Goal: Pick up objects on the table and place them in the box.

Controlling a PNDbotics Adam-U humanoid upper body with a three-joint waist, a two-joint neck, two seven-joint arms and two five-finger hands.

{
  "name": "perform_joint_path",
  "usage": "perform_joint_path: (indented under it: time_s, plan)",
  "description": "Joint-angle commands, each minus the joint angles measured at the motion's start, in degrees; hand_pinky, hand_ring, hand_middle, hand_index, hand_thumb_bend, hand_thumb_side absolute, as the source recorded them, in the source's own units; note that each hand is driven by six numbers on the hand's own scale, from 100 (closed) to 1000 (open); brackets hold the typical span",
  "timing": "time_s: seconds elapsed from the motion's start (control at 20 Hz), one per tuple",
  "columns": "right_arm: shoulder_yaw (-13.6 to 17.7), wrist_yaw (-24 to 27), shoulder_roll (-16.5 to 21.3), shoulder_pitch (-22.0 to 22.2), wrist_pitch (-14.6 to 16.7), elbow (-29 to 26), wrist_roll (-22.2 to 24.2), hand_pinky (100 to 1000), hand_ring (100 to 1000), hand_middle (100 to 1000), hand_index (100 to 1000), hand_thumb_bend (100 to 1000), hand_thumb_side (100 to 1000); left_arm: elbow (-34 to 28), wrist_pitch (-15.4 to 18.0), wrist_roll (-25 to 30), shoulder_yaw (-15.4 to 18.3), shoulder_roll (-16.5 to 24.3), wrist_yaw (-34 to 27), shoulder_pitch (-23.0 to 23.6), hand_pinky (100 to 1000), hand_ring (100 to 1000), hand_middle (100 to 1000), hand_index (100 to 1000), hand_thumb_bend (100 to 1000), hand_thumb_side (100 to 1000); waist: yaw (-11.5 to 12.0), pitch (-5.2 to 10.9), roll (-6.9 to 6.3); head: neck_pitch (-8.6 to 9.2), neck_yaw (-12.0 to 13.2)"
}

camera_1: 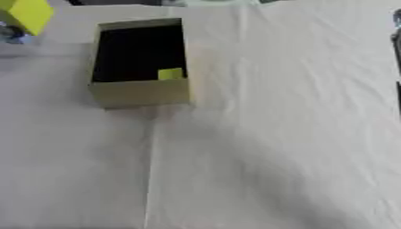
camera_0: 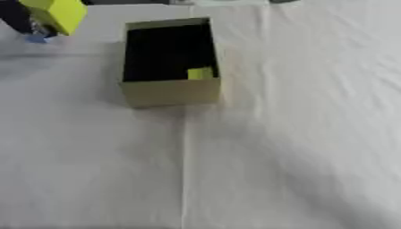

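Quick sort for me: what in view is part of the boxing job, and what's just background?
Job things:
- box, open, dark inside
- small yellow piece inside the box, at its near right corner
- yellow block, upper left, off the cloth, against a dark robot hand

Background:
- white tablecloth

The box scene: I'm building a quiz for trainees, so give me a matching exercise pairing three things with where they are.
Things:
1. large yellow block
2. small yellow piece
3. box

Places:
A. standing open on the white cloth
B. up at the far left corner, beside a dark shape
C. inside the box, at its near right corner

Pairs: 1-B, 2-C, 3-A
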State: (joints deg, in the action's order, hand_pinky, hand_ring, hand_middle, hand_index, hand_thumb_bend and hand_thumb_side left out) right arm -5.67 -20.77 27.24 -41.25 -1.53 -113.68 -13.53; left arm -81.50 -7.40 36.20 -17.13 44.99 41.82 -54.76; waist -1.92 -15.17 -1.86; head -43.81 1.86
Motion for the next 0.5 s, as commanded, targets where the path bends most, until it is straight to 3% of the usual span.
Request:
perform_joint_path:
  time_s: [0.05, 0.5]
  plan:
    - [0.21, -0.28, 0.33, -0.48, 0.13, -0.91, 0.23, 815, 764, 508, 875, 100, 877, -2.67, -1.95, 1.56, -1.46, -2.48, -1.45, -2.72, 294, 485, 479, 649, 159, 100, -0.24, 1.43, -0.18, -0.30, 0.21]
    - [0.02, -0.43, -0.25, -0.38, 0.22, -0.91, 0.30, 814, 764, 508, 875, 100, 879, -2.05, -3.18, 2.73, -4.13, -11.03, -0.28, -6.39, 293, 484, 489, 661, 108, 100, -0.69, 1.58, -0.90, -0.30, 0.06]
